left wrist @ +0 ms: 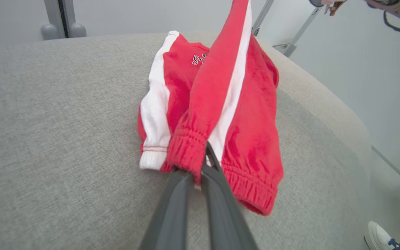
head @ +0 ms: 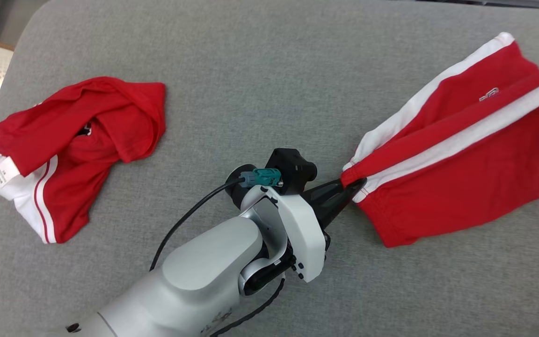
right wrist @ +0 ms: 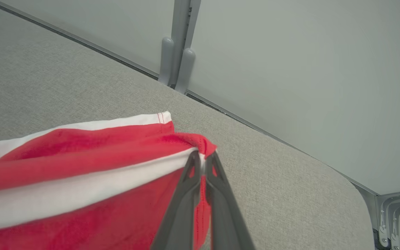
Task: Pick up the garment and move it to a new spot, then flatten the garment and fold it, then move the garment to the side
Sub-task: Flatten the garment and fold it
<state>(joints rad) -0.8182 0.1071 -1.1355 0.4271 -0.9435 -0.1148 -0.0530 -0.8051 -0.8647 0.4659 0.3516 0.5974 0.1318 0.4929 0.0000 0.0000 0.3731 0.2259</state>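
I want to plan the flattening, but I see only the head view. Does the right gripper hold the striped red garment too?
Observer: Yes. In its wrist view the right gripper is shut on an end of the striped garment, right at the white stripe.
Operator: Which part does the left one pinch, exactly?
Observer: The left gripper pinches one gathered elastic hem; a second gathered hem is ungripped beside it.
Operator: Is somebody near?
Observer: A white shoe is on the floor past the grey surface.
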